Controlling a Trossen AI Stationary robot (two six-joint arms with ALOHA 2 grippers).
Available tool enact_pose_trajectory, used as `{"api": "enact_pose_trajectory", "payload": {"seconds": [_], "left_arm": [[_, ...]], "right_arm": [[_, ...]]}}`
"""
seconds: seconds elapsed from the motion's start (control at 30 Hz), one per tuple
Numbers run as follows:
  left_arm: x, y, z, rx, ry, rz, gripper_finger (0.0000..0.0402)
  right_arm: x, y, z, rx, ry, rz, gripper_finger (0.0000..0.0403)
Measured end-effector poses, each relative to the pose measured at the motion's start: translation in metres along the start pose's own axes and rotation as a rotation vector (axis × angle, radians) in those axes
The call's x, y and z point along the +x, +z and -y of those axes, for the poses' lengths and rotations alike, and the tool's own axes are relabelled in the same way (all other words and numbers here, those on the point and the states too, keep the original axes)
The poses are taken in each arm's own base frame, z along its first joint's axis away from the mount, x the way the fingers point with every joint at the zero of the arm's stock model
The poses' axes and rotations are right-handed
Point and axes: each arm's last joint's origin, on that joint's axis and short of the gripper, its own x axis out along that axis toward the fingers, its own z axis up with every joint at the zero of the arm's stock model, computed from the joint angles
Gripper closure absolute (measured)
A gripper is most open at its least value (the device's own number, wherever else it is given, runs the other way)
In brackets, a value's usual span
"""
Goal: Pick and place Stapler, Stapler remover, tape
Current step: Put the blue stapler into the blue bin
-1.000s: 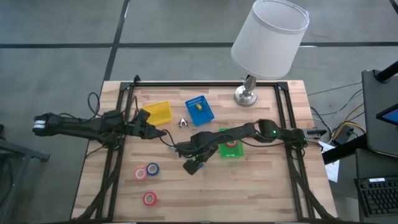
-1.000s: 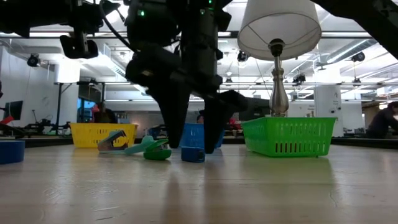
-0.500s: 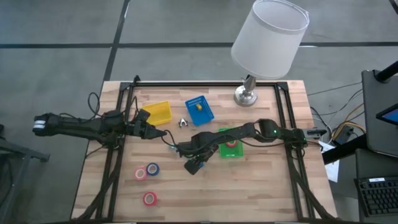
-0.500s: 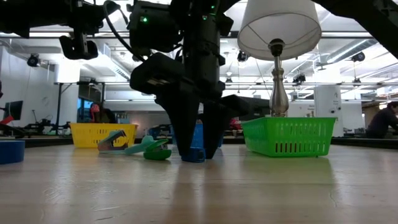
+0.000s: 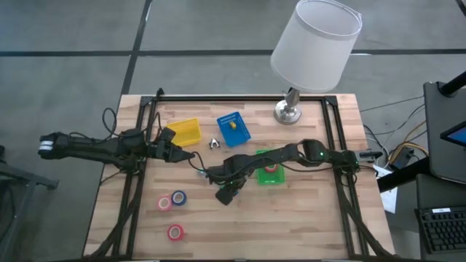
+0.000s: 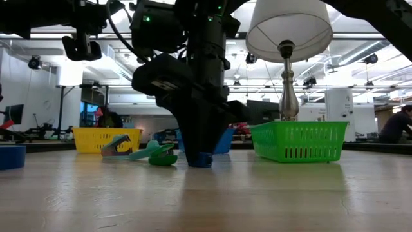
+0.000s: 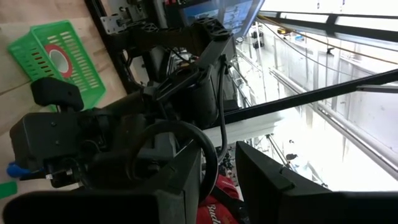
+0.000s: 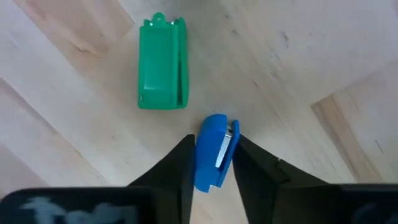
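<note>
A small blue stapler (image 8: 213, 155) lies on the wooden table, with my right gripper (image 8: 214, 142) shut on it near the table's middle (image 5: 212, 175). A green stapler (image 8: 161, 63) lies flat just beyond it. The grey stapler remover (image 5: 215, 143) rests between the yellow tray (image 5: 186, 132) and the blue tray (image 5: 234, 127). Three tape rolls (image 5: 172, 200) lie at the near left; one red roll (image 5: 271, 168) sits in the green tray (image 5: 279, 182). My left gripper (image 5: 188, 155) hovers open by the yellow tray, holding nothing. My right gripper pinches the blue stapler by its two long sides (image 8: 200, 149) between its two fingers. The fingers come from above, pointing down. The stapler's underside (image 6: 201, 161) rests on the table.
A table lamp (image 5: 291, 109) with a white shade stands at the far right of the table. Black frame rails (image 5: 131, 189) run along both table sides. Bare wood lies at the near middle and near right.
My right gripper has shut its fingers from either side onto the blue stapler, which has stayed on the table. The left arm has kept still.
</note>
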Motion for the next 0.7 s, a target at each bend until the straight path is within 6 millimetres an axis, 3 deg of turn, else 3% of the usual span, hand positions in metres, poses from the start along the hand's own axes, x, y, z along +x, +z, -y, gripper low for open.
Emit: {"api": "enact_pose_trajectory", "payload": {"seconds": [0.2, 0.7], "left_arm": [[0.000, 0.000, 0.000, 0.000, 0.000, 0.000, 0.0300], [0.000, 0.000, 0.001, -0.007, -0.003, 0.005, 0.0300]], "right_arm": [[-0.004, 0.001, -0.002, -0.027, 0.009, 0.007, 0.0341], [-0.041, 0.011, 0.007, -0.094, -0.053, -0.005, 0.0337]]}}
